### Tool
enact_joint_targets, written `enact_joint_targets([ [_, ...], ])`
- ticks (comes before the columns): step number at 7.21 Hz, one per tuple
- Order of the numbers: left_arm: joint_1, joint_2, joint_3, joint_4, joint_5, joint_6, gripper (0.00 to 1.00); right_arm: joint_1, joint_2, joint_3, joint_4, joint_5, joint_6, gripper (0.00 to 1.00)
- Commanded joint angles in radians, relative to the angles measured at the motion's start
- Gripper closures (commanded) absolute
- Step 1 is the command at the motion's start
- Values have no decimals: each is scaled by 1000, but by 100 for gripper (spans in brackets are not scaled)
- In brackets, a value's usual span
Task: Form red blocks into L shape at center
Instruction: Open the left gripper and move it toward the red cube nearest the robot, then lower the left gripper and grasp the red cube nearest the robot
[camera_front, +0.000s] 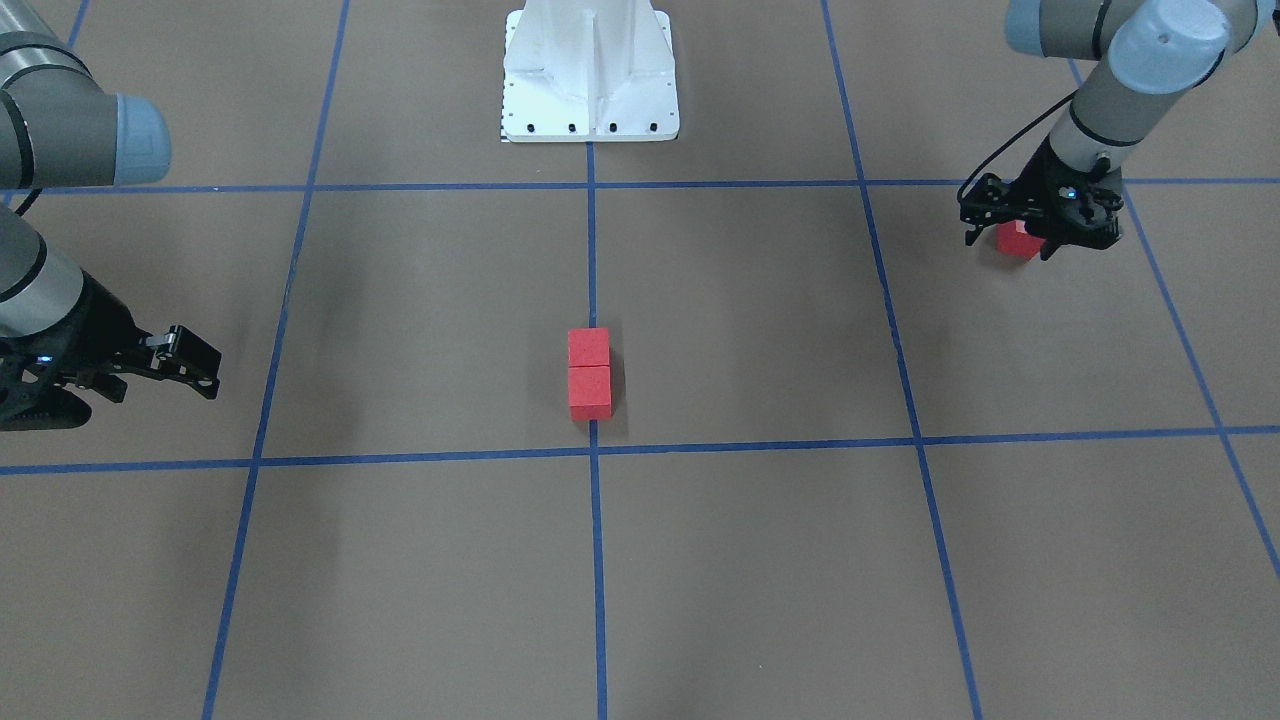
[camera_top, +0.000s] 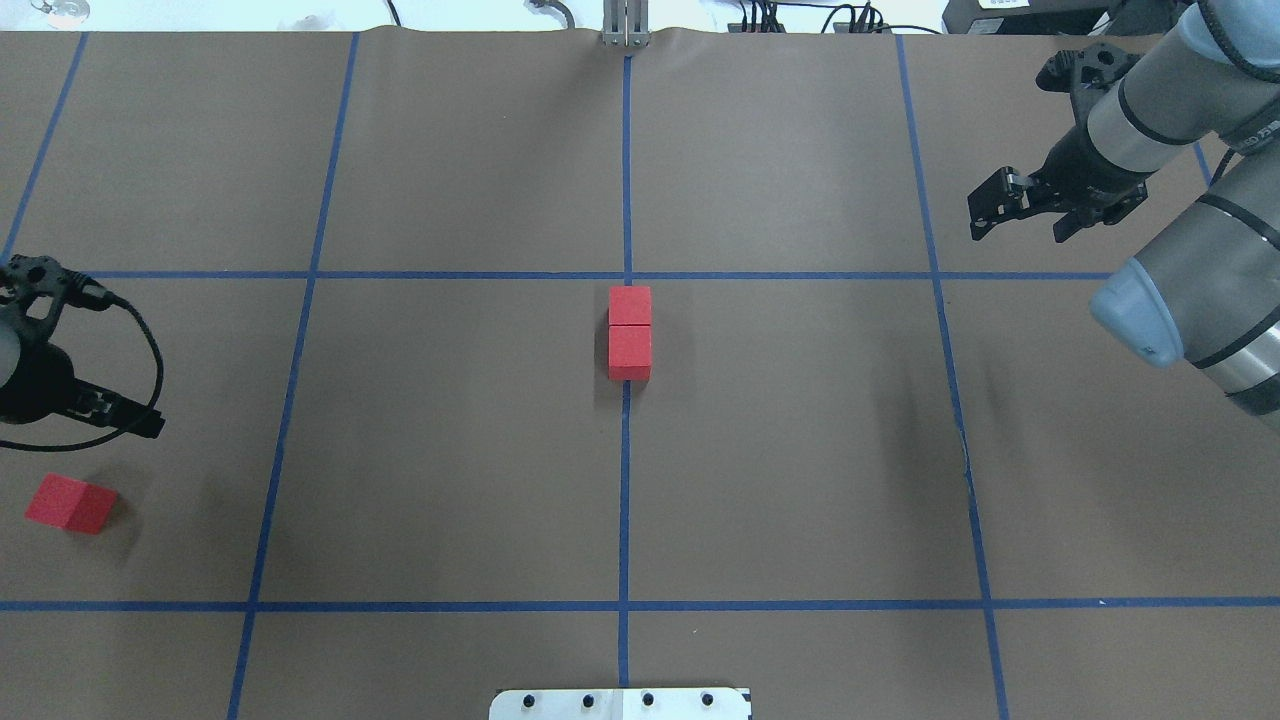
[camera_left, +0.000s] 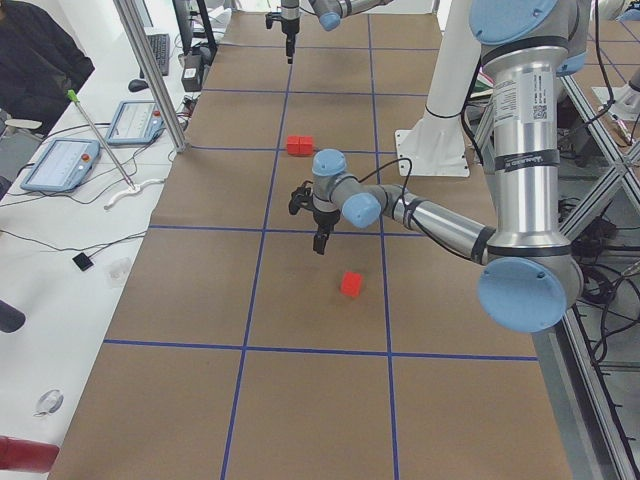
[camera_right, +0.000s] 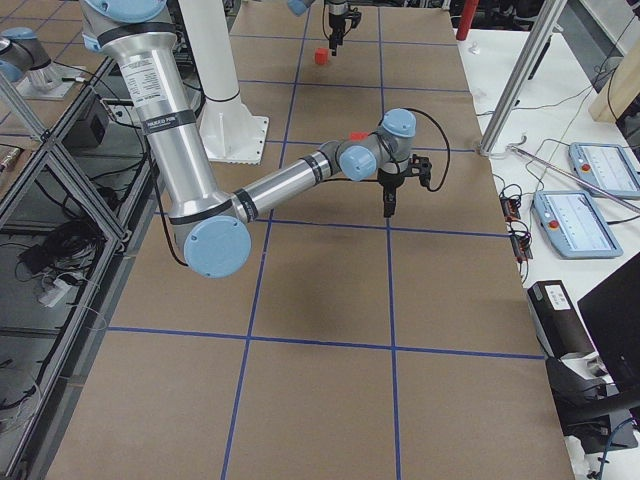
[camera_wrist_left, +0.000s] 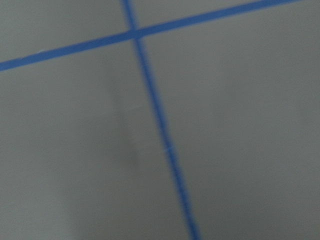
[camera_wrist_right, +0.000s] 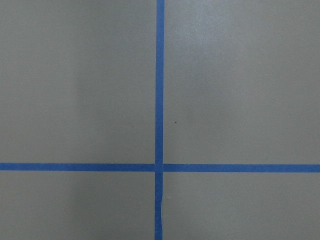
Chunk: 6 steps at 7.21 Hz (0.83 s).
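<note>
Block three (camera_top: 70, 503) sits loose far left, left gripper (camera_front: 1010, 238) hovering unclenched near it. Other two red blocks (camera_top: 630, 333) touch end to end on the middle line (camera_top: 624, 480), just beside the center (camera_top: 627, 275). Right gripper (camera_front: 205, 368) hangs far right, spread wide, empty.

The left arm (camera_left: 520, 150) and right arm (camera_right: 165, 120) are silver tubes with pale blue joint caps (camera_front: 140, 140) and small printed labels (camera_left: 535, 110), black cables (camera_top: 159, 360) looping to the black left gripper (camera_front: 1008, 245) and right gripper (camera_top: 1018, 230), on a white base (camera_front: 590, 100) with black screws (camera_front: 572, 128).
</note>
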<state>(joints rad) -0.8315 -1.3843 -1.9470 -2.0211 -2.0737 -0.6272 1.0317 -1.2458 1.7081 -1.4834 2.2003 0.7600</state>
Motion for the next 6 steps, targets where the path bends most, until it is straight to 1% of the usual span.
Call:
enact_joint_targets([
  [1,-6,140,95,-273,-32,11,0,-1,3,-2,0,-13,1,0],
  [6,11,122,132,-268,-40,-5,0,-1,5,-2,0,-13,5,0],
])
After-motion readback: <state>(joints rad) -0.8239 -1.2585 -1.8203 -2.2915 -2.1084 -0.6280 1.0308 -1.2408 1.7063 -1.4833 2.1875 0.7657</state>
